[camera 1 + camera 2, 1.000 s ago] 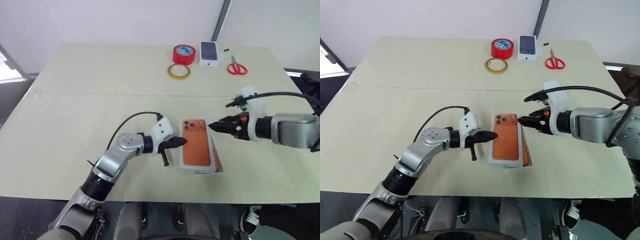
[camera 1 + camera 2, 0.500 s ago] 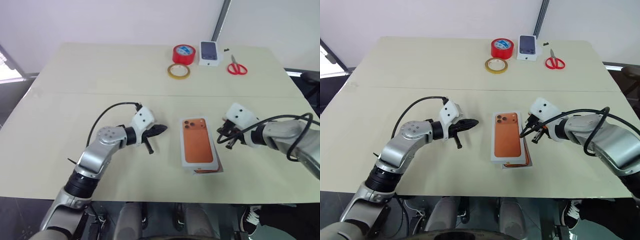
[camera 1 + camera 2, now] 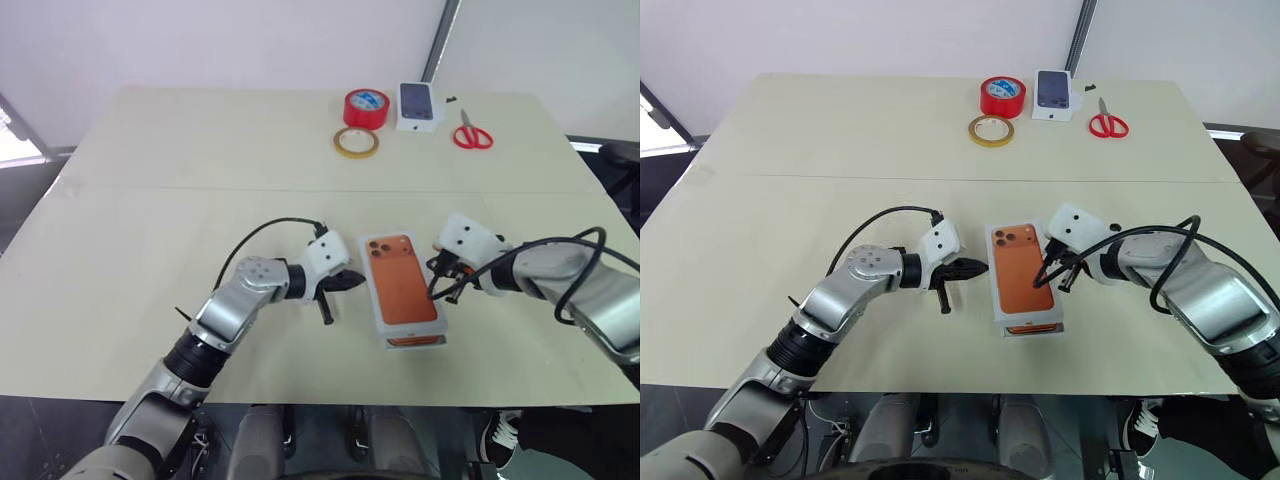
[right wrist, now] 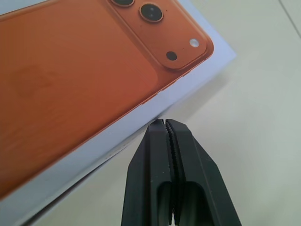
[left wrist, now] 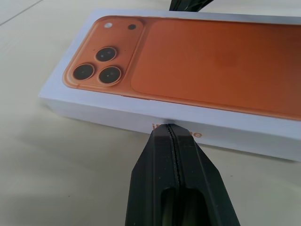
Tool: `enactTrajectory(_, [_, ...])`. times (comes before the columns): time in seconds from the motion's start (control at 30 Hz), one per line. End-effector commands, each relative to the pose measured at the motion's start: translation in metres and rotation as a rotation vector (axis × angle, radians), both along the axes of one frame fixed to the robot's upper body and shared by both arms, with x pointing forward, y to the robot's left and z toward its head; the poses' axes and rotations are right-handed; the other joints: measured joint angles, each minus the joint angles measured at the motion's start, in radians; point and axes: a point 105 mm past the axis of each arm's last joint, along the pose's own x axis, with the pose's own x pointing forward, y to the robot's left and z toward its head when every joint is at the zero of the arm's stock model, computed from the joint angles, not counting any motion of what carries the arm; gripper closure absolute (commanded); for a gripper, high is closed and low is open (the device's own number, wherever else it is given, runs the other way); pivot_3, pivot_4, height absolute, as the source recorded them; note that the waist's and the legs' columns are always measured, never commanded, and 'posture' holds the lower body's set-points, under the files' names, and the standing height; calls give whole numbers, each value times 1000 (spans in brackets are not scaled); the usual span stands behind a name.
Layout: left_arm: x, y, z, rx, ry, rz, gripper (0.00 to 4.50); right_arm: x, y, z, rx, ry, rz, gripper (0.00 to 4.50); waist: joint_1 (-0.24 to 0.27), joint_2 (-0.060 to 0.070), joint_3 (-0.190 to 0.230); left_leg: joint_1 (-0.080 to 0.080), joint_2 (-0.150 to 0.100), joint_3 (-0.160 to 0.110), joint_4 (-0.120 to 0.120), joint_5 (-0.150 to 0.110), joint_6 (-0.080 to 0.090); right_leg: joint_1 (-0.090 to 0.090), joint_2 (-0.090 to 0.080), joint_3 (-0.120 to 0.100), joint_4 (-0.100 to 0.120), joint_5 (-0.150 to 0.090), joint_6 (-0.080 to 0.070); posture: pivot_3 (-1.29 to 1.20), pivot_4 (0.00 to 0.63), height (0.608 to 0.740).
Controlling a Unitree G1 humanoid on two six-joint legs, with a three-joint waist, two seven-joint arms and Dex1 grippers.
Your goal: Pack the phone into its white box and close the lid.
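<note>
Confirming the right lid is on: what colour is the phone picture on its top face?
Orange, on the white lid; clearest in the left wrist view.

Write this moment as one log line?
lid: on box, near end uncovered | left gripper: shut, at lid's left side | right gripper: shut, right side

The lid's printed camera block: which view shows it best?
The left wrist view: the lid lies close, its printed three-lens block, top face and one side wall plainly seen. The right wrist view shows two lenses at one corner, cut off. The head views show the whole lid between both shut grippers, the print small.
</note>
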Motion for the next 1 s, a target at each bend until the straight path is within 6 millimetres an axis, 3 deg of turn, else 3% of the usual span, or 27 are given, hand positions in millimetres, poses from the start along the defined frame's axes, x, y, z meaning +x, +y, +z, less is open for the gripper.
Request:
enactTrajectory(0.03, [-16, -17, 17, -48, -41, -98, 4500, -8, 12, 14, 17, -35, 83, 4447, 0, 0, 0, 0, 0, 0, 0, 0, 0, 0, 0, 0, 0, 0, 0, 0, 150, 740])
enactTrajectory(0.43, [-24, -32, 20, -37, -44, -174, 4500, -23, 6, 4, -6, 21, 88, 4447, 2, 0, 0, 0, 0, 0, 1, 0, 0, 1, 0, 0, 0, 0, 0, 0, 150, 740])
enactTrajectory(0.77, [-17, -23, 14, -3, -49, -144, 4500, -28, 3, 2, -26, 26, 91, 4447, 2, 0, 0, 0, 0, -1, 1, 0, 0, 1, 0, 0, 0, 0, 0, 0, 150, 740])
enactTrajectory(1.0, [-3, -12, 44, -140, -26, -70, 4500, -32, -13, 28, 13, 1, 107, 4447, 2, 0, 0, 0, 0, -1, 1, 0, 0, 1, 0, 0, 0, 0, 0, 0, 150, 740])
